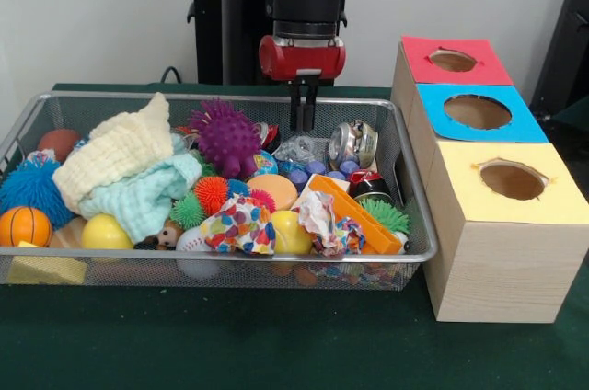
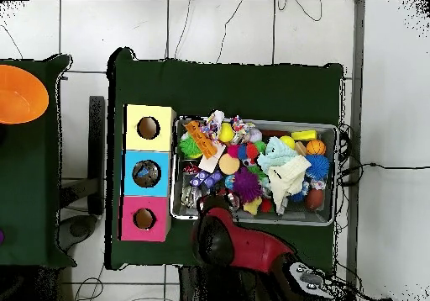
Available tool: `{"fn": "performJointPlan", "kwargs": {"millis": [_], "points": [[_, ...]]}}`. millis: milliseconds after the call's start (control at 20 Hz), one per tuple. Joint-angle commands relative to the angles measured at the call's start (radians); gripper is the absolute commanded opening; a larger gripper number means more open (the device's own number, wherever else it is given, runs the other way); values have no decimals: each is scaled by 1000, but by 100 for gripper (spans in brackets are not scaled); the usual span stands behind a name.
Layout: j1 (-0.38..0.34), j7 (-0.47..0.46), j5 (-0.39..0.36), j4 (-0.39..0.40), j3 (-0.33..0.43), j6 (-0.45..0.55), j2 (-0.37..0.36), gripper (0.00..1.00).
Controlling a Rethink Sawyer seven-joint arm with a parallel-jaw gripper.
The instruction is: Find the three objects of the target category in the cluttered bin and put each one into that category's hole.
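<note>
The wire mesh bin (image 1: 419, 178) is full of toys and cloths; it also shows in the overhead view (image 2: 329, 218). My gripper (image 1: 304, 128) hangs over the bin's far side with its fingers pressed together and nothing between them. Just below its tips lies a crinkly clear plastic bottle (image 1: 296, 148), partly buried. I cannot make out other bottles in the clutter. In the overhead view the red arm (image 2: 243, 243) hides the gripper. Three wooden boxes stand beside the bin, each with a hole: red (image 1: 453, 60), blue (image 1: 477, 111), yellow (image 1: 512, 180). Something crinkly shows inside the blue hole (image 2: 145, 173).
A crushed silver can (image 1: 354, 143) and loose blue caps (image 1: 317, 169) lie right of the bottle. A purple spiky ball (image 1: 225, 137) sits to its left. Yellow and mint cloths (image 1: 120, 155) cover the bin's left half. An orange block (image 1: 354, 215) lies at the front right.
</note>
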Motion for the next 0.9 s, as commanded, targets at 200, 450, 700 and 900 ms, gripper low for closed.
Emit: {"fn": "performJointPlan", "kwargs": {"millis": [200, 450, 700, 900], "points": [[-68, 309, -17, -17, 132, -49, 48, 0], [-65, 305, -11, -3, 102, -77, 61, 100], [-76, 292, -13, 0, 73, -81, 74, 100], [-72, 289, -10, -4, 57, -97, 95, 100]]}}
